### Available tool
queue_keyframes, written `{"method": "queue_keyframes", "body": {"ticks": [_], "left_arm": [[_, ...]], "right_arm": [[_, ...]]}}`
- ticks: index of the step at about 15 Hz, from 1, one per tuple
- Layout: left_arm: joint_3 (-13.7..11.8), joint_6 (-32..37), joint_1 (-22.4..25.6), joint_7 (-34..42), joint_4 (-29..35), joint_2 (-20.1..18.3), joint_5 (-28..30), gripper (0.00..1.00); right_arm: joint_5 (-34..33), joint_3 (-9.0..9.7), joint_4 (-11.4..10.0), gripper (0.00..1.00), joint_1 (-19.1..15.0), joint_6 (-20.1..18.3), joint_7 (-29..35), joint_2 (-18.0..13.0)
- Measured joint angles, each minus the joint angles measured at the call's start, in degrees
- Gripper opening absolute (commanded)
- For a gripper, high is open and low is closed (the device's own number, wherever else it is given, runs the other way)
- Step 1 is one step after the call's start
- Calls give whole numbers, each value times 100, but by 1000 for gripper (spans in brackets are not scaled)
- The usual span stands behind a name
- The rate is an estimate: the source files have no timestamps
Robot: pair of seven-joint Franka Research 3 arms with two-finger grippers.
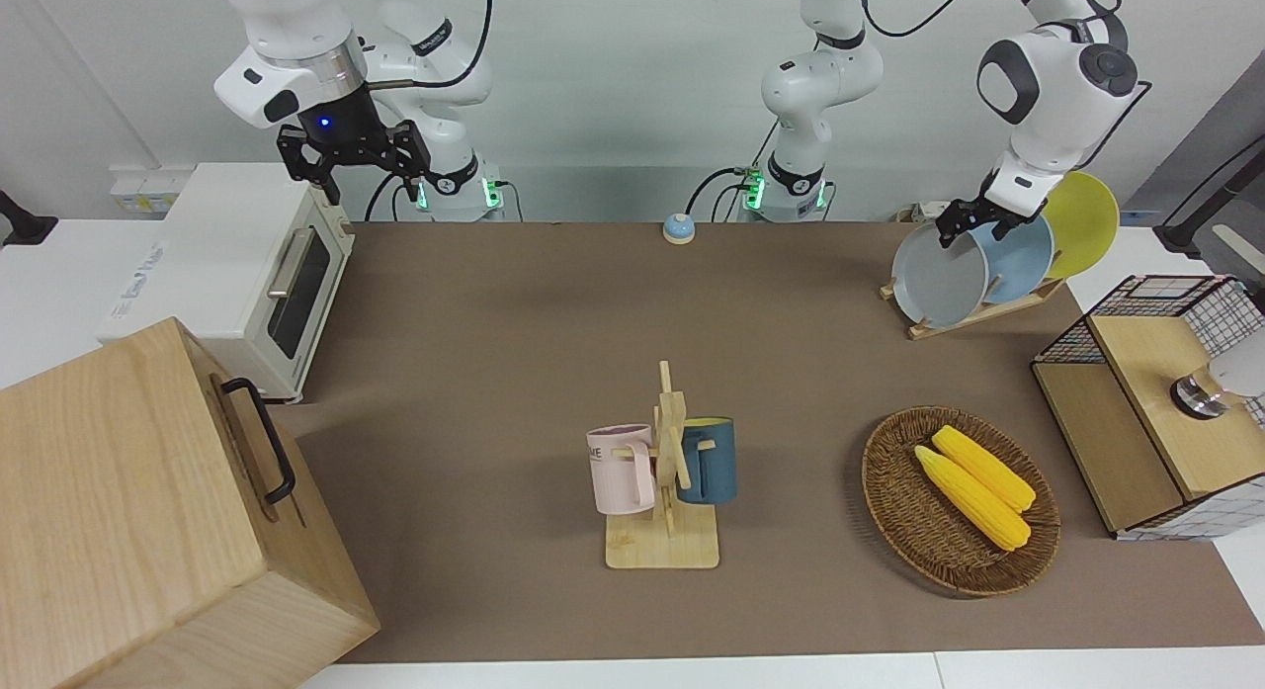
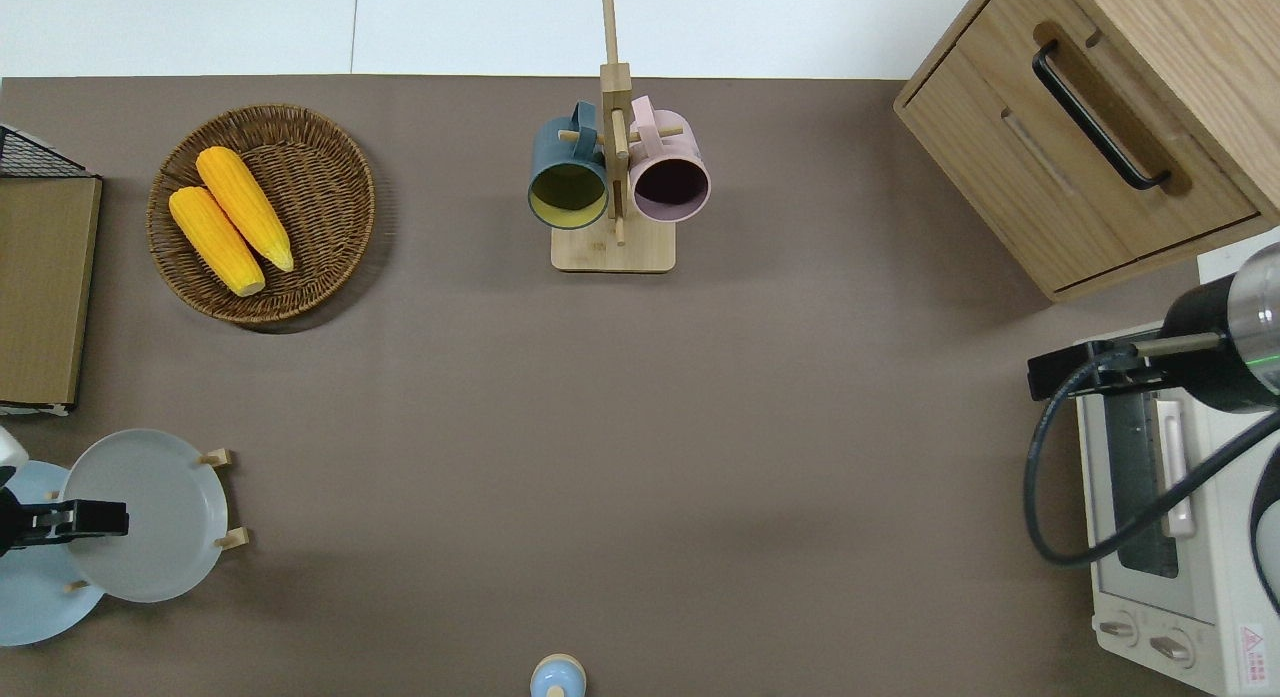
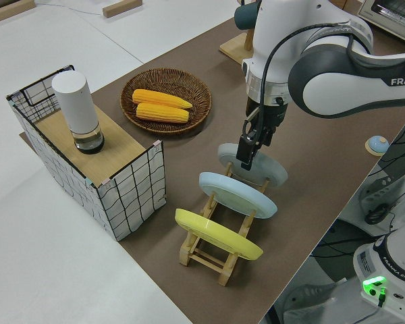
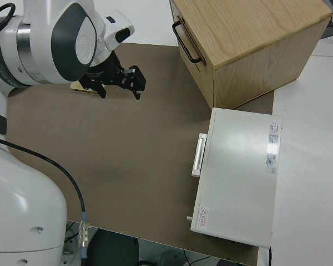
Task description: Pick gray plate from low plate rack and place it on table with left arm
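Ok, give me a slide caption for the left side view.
Left gripper reaches the top rim of the gray plate, standing on edge in the low plate rack on the table.
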State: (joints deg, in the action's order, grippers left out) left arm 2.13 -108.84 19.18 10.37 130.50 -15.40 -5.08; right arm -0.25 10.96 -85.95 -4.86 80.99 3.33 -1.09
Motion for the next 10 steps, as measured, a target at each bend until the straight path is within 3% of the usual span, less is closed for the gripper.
{"method": "queue_keyframes", "body": {"ticks": [7,10], "left_arm": [[7,-527,0,1,410,1,0,979],[7,-646,0,1,555,1,0,716]], "right_arm": [[0,0,0,990,0,0,0,0],[0,0,0,990,0,0,0,0]]}}
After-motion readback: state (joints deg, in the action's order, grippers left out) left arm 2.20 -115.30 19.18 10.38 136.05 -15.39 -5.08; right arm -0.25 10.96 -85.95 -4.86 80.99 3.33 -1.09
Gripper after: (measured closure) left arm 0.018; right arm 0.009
